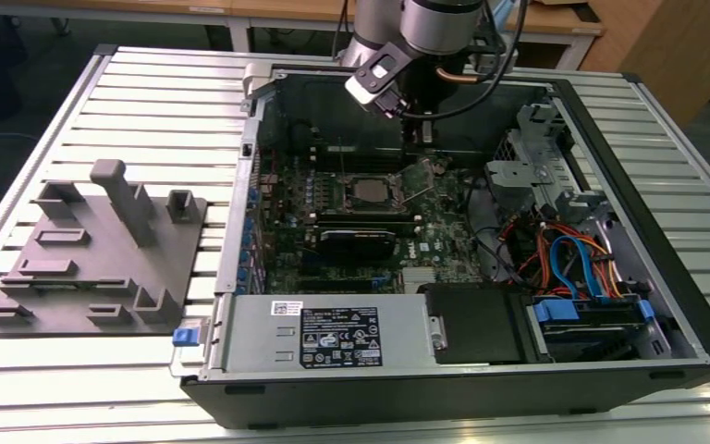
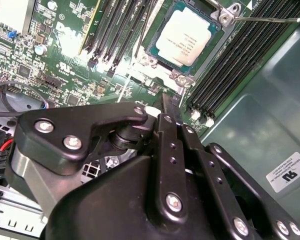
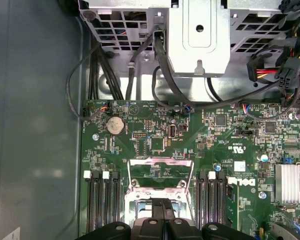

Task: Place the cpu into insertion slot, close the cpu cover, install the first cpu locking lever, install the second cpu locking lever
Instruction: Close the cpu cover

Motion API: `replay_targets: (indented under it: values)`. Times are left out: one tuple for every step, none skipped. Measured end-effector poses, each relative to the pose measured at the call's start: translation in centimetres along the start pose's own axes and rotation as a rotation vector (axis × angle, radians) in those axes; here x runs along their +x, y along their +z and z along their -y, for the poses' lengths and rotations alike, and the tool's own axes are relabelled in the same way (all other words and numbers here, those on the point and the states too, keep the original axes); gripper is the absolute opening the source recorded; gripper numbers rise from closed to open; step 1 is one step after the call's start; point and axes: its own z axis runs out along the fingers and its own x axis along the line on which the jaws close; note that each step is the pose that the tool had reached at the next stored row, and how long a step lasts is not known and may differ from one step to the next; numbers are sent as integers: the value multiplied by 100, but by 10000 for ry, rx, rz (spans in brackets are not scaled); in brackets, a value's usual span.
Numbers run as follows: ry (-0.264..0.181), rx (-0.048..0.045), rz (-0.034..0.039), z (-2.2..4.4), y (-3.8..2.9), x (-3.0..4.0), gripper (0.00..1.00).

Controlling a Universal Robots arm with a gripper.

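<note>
Exterior view: the gripper (image 1: 424, 143) hangs just above the slot (image 1: 343, 185), inside the case (image 1: 651, 213). Second wrist view: cpu (image 2: 187, 36) seated in the slot, 2 levers (image 2: 265, 19) loose beside it, fingers (image 2: 166, 107) pinched together, apparently empty. First wrist view: cover (image 3: 160, 161) raised over the slot, memory slots (image 3: 102, 200) flanking; closing and 2 levers remain.

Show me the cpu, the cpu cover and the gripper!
cpu (image 2: 187, 37): second wrist view, middle of its metal face.
cpu cover (image 3: 161, 162): first wrist view, shiny bar of its frame.
gripper (image 3: 161, 203): first wrist view, where its shut fingers meet.
</note>
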Motion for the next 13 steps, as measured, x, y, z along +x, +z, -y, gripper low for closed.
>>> replay_targets:
  values:
    - [0,0,0,-13,1,0,10]
    - [-1,0,0,-15,1,0,10]
    - [-1,0,1,-16,0,0,10]
    - [-1,-1,0,-19,1,0,10]
    - [-1,0,1,-22,1,0,10]
    - [0,0,0,-26,1,0,10]
    - [0,1,1,-29,1,0,10]
    - [-1,0,0,-33,1,0,10]
    - [-1,0,0,-38,1,0,10]
    - [0,1,0,-40,1,0,10]
    - [0,0,0,-45,1,0,10]
    - [-1,0,0,-49,1,0,10]
    - [-1,0,0,-49,2,0,10]
